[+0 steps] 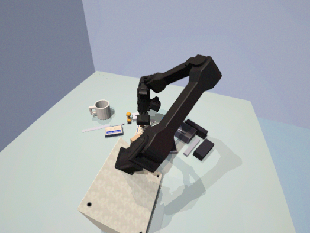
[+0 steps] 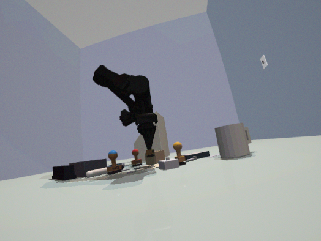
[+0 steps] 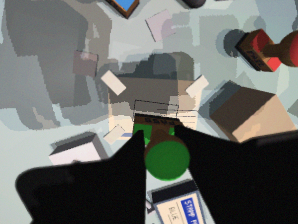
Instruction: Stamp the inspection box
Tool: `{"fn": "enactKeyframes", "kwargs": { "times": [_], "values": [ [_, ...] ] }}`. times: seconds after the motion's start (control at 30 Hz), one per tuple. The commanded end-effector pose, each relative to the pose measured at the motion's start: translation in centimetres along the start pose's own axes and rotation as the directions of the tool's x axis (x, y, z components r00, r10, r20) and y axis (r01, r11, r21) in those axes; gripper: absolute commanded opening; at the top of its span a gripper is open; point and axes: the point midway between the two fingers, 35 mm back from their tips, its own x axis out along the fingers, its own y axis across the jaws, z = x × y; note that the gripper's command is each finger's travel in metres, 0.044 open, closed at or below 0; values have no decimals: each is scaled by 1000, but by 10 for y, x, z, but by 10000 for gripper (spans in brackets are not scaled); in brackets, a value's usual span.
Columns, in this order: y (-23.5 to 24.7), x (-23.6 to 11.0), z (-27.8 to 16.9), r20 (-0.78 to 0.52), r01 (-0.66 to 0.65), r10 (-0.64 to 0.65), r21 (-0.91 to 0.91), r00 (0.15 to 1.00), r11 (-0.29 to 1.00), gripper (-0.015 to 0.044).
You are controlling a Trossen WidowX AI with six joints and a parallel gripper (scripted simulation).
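My gripper (image 3: 159, 133) (image 1: 143, 120) (image 2: 149, 148) is shut on the green-knobbed stamp (image 3: 167, 159), holding it upright by the neck. The stamp's base (image 3: 156, 121) is low over the cream card (image 3: 122, 116), at the near edge of the thin-lined inspection box (image 3: 150, 100). I cannot tell whether the base touches the card. A dark shallow tray (image 1: 186, 133), likely the ink pad, lies to the right behind the arm in the top view.
Close round the card are a red-knobbed stamp (image 3: 260, 50) (image 2: 135, 156), a tan box (image 3: 250, 115) (image 2: 158, 155), a white block (image 3: 75, 150) (image 2: 168, 164) and a blue-labelled pad (image 3: 177, 205) (image 1: 113, 130). Blue-knobbed (image 2: 113, 160) and orange-knobbed (image 2: 177, 150) (image 1: 128, 116) stamps, a mug (image 1: 102, 109) (image 2: 233, 140), a ruler (image 1: 102, 128) and dark blocks (image 1: 204, 149) stand further out.
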Motion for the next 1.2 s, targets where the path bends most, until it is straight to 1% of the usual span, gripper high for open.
{"fn": "enactKeyframes", "kwargs": {
  "times": [0.0,1.17],
  "values": [
    [-2,5,0,3,7,-7,-5,1000,1000,0],
    [-4,28,0,5,9,-9,-6,1000,1000,0]
  ]
}}
